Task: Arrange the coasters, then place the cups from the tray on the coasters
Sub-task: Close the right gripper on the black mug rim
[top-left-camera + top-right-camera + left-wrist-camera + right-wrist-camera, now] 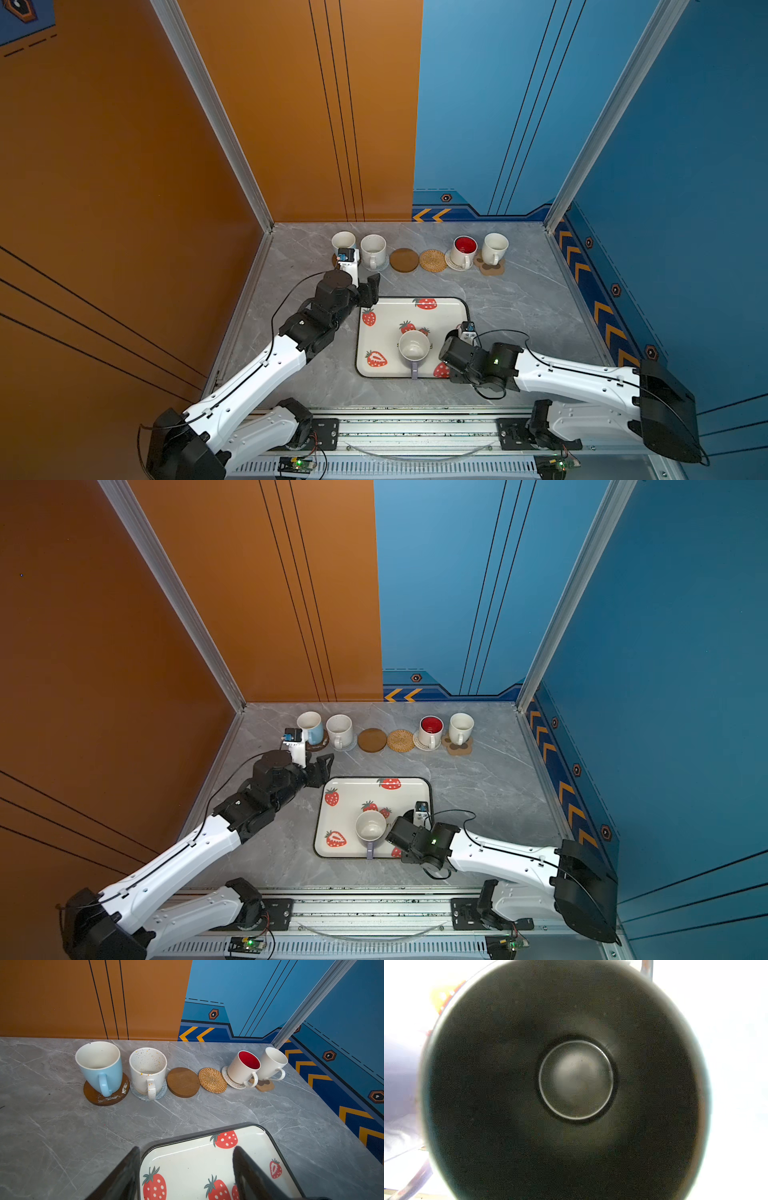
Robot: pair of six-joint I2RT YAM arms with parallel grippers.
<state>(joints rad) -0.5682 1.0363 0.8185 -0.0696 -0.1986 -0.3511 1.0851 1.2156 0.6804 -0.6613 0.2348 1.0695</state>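
Observation:
The strawberry tray (395,307) holds a lavender cup (413,347) with its handle toward the front. My right gripper (453,349) points down over the tray's right side. Its wrist view looks straight into a black cup (571,1147), and its fingers are hidden. My left gripper (187,1167) hangs open and empty over the tray's far left corner. In the back row, a brown coaster (404,260) and a rattan coaster (432,260) lie bare. The light blue cup (311,727), speckled cup (373,249), red-inside cup (464,249) and cream cup (494,247) each stand on a coaster.
The orange wall and the blue wall close in the grey marble table on the left, back and right. A metal rail (415,432) with both arm bases runs along the front edge. Bare tabletop lies between the tray and the coaster row.

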